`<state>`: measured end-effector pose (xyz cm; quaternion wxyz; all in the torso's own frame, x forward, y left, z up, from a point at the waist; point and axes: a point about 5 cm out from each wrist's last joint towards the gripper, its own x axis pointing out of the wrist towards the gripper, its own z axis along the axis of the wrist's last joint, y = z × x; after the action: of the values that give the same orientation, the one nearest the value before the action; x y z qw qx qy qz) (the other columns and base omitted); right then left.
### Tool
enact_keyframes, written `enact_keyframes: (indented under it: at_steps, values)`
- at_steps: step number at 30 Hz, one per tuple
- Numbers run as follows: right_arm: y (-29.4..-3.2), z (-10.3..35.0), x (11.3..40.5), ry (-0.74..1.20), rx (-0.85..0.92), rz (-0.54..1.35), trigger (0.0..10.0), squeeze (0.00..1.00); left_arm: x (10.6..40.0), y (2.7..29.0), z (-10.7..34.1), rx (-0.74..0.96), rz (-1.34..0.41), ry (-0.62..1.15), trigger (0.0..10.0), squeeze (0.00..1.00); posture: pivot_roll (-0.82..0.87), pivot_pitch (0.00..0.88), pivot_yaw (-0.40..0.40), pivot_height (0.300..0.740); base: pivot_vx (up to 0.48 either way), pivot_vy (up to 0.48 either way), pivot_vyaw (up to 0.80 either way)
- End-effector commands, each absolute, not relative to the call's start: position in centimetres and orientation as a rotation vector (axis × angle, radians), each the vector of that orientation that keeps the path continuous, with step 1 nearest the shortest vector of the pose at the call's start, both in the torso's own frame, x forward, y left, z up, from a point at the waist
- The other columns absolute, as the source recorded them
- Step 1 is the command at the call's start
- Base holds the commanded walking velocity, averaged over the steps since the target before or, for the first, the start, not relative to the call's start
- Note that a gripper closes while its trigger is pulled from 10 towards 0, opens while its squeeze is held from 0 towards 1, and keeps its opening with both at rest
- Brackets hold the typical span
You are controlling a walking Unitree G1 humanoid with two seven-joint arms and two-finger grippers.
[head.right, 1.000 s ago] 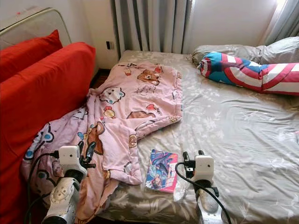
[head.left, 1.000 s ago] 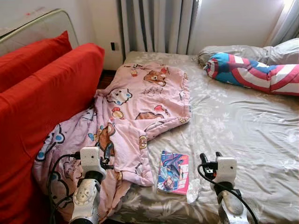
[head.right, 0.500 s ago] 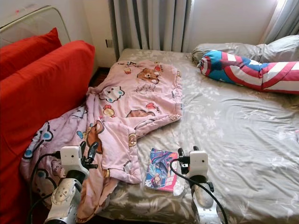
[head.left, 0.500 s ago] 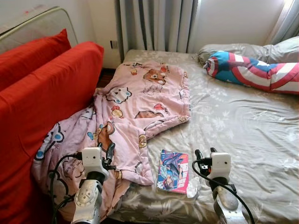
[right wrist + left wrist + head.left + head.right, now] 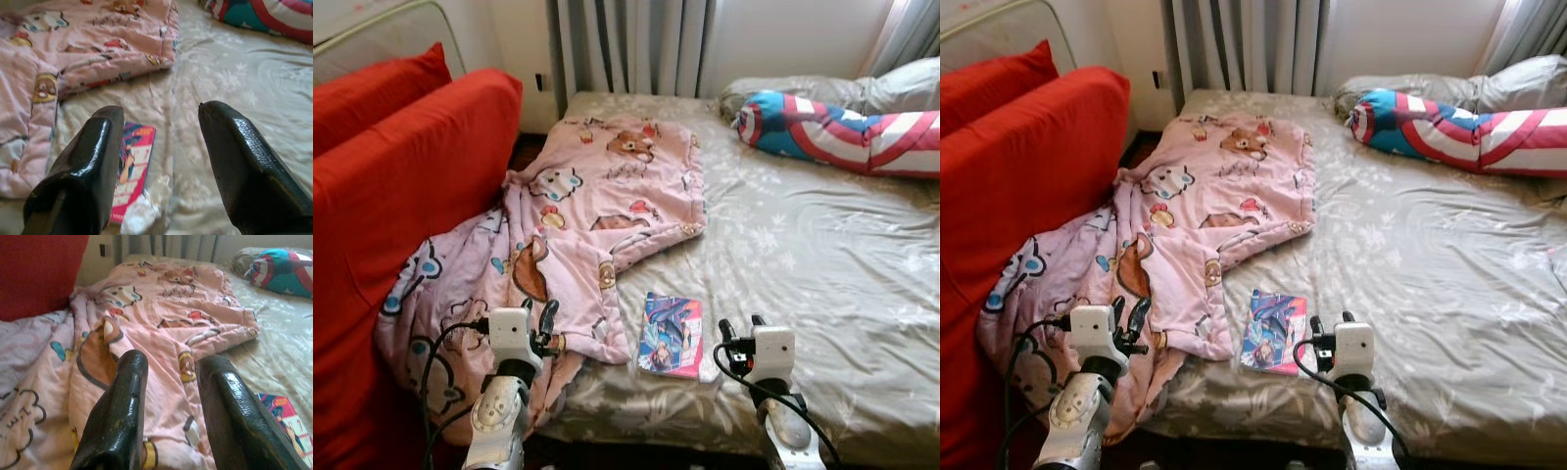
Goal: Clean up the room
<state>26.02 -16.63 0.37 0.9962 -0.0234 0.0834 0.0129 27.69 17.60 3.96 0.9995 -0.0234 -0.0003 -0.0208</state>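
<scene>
Book (image 5: 672, 336) lies flat, long axis toward the curtains (image 5: 631, 46).

One bed (image 5: 822, 264) with one grey flowered sheet. One pink cartoon blanket (image 5: 597, 206), half on the bed, half spilling off its side. One book (image 5: 672, 335) with a bright cover, near the bed's front edge — one scrap of clear plastic (image 5: 139, 215) just beside it. One long bolster (image 5: 842, 132) in red, white and blue stripes. Two grey pillows (image 5: 901, 88) behind it, as far as can be told. Two red cushions (image 5: 401, 166) — one behind the other. One set of grey curtains (image 5: 626, 44). One wall socket (image 5: 541, 82). Two grippers: left (image 5: 544, 318), right (image 5: 741, 327).
</scene>
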Motion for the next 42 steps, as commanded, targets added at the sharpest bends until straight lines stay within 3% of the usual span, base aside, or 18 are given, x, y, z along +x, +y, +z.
enact_keyframes:
  at_steps: [1, 11, 31, 42]
  values:
    - [-16.8, 0.4, 25.9, 0.17, -0.054, 0.022, 10.0, 0.0, 27.6, 17.6, 3.9, -0.051, -0.041, 0.009, 10.0, 0.0, -0.12, 0.093, -0.018, 0.66, 0.0, 0.0, 0.0]
    - [-16.6, 0.2, 25.3, 0.162, -0.041, 0.027, 10.0, 0.0, 27.0, 18.7, 3.6, -0.034, -0.005, 0.041, 10.0, 0.0, -0.11, 0.083, -0.016, 0.647, 0.0, 0.0, 0.0]
    - [-16.6, -0.5, 24.9, 0.209, -0.039, 0.018, 10.0, 0.0, 27.1, 17.3, 3.4, -0.041, -0.061, 0.07, 10.0, 0.0, -0.13, 0.068, -0.001, 0.647, 0.0, 0.0, 0.0]
    - [-16.1, -0.3, 24.7, 0.194, -0.039, 0.047, 10.0, 0.0, 26.9, 17.4, 3.5, -0.044, -0.052, 0.075, 10.0, 0.0, -0.13, 0.082, -0.007, 0.622, 0.0, 0.0, 0.0]
